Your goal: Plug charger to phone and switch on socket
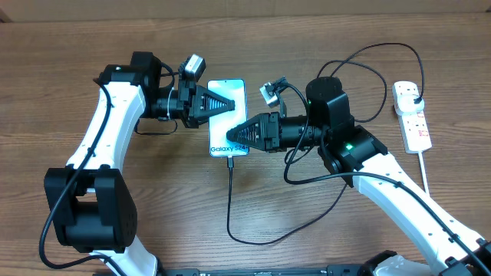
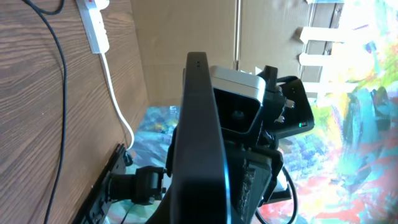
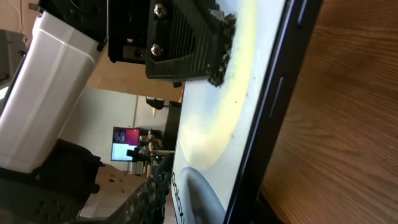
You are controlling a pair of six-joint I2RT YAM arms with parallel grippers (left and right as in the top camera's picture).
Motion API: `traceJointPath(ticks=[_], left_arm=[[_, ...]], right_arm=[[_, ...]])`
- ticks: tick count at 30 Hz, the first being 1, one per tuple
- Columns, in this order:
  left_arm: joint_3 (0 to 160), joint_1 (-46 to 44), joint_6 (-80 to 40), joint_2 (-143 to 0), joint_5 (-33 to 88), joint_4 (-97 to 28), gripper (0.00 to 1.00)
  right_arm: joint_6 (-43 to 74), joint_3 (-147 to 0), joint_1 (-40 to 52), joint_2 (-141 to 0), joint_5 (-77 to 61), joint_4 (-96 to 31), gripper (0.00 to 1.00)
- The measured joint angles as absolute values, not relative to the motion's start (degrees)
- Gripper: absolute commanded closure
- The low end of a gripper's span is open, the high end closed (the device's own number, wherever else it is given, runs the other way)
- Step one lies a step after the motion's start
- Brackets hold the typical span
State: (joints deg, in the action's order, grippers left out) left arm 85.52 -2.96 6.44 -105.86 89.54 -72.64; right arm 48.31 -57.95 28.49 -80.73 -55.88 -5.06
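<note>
The phone [image 1: 238,88] is held up above mid-table, its light screen up, reading "Galaxy S24". My left gripper [image 1: 229,103] reaches in from the left and is shut on it. In the left wrist view the phone [image 2: 199,124] appears edge-on. My right gripper [image 1: 236,134] comes from the right. Its jaws straddle the phone's [image 3: 236,106] edge, with one pad [image 3: 155,190] just off the screen. The charger [image 1: 230,199] is a thin black cable. Its tip meets the phone's bottom edge, and it loops right to the white socket [image 1: 415,123], where its black plug [image 1: 412,94] sits.
The socket's thick white cord [image 1: 426,172] runs toward the front right. Loops of black cable [image 1: 360,84] lie between the right arm and the socket. The left arm's base [image 1: 88,207] stands at the front left.
</note>
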Motion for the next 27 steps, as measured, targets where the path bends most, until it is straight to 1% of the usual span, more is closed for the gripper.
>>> traceJointPath(ticks=[2, 4, 6, 11, 13, 14, 17, 20, 24, 27], left_arm=[[85.52, -2.96, 6.44, -105.86, 89.56, -72.64, 0.96], [85.49, -2.96, 6.44, -105.86, 89.54, -72.64, 0.94], [85.52, -2.96, 6.42, -105.86, 89.54, -72.4, 0.84], [85.49, -2.98, 6.61, -105.86, 87.92, -71.64, 0.31], [85.47, -3.01, 6.63, -105.86, 86.61, -71.59, 0.15], [85.47, -3.03, 6.57, -105.84, 85.93, -71.4, 0.11], [85.47, -3.03, 6.7, -105.86, 83.46, -71.09, 0.04], [85.47, -3.03, 6.61, -105.86, 80.64, -70.24, 0.0], [85.47, -2.66, 5.93, -105.84, 76.16, -67.53, 0.0], [85.47, -2.2, 4.75, -105.86, 72.07, -65.87, 0.0]], right_arm=[[49.58, -57.95, 28.49, -80.82, -55.86, -4.8, 0.7], [50.22, -57.95, 28.49, -80.9, -55.88, -4.73, 0.74], [50.68, -57.95, 28.49, -80.99, -55.57, -4.8, 0.8], [51.16, -57.95, 28.49, -81.17, -55.59, -4.25, 0.92], [51.03, -57.95, 28.49, -81.17, -55.66, -4.1, 0.96], [50.92, -57.95, 28.51, -81.17, -55.55, -4.36, 0.96], [50.3, -57.95, 28.51, -81.17, -55.11, -6.0, 0.96], [48.58, -57.95, 28.53, -81.17, -53.21, -11.29, 0.96], [44.36, -57.95, 28.53, -81.17, -47.83, -21.19, 0.96], [41.12, -57.95, 28.53, -81.17, -43.48, -26.33, 0.96]])
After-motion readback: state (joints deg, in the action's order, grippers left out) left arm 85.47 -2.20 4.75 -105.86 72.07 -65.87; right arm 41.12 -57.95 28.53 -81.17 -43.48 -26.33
